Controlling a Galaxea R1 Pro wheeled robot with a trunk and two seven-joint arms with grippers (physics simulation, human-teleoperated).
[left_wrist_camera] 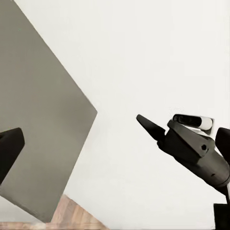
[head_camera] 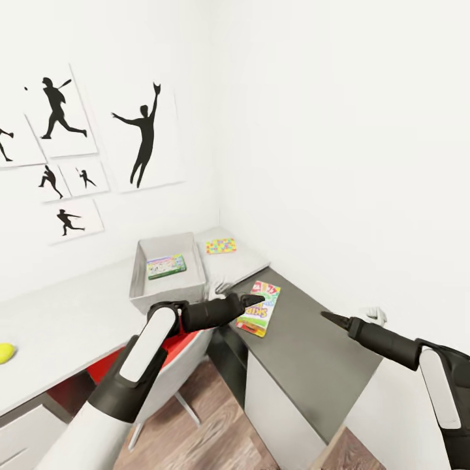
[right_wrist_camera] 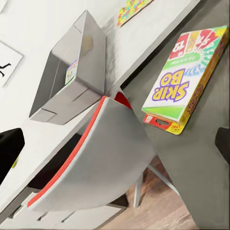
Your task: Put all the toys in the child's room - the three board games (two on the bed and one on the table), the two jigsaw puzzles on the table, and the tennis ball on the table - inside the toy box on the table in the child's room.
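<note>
1. One small yellow-green ball [head_camera: 5, 353] is seen at the far left edge of the head view, resting on the light grey bench [head_camera: 72, 313].
2. Black silhouettes of baseball players [head_camera: 145, 134] are hung on the white wall above the bench.
3. A grey tray [head_camera: 166, 287] with sloping sides is set on the bench near the corner; a green-edged game box [head_camera: 166, 266] is lying flat inside it.
4. A chair [right_wrist_camera: 103, 158] with a grey back and red trim is tucked under the bench below the tray.
5. The left gripper [head_camera: 253, 300] is held in the air just beside the tray, over the near end of the Skip-Bo box; whether its fingers are apart or together cannot be told.
6. A puzzle box [head_camera: 220, 245] with a multicolour pattern is laid flat on the bench, just right of the tray and apart from it.
7. The Skip-Bo box [head_camera: 260, 308] is lying flat on the dark grey part of the bench [head_camera: 307, 352], clear of the tray.
8. The right gripper [head_camera: 334, 319] is held above the dark grey surface, well right of the Skip-Bo box, with nothing in it; its fingers are spread wide apart.
</note>
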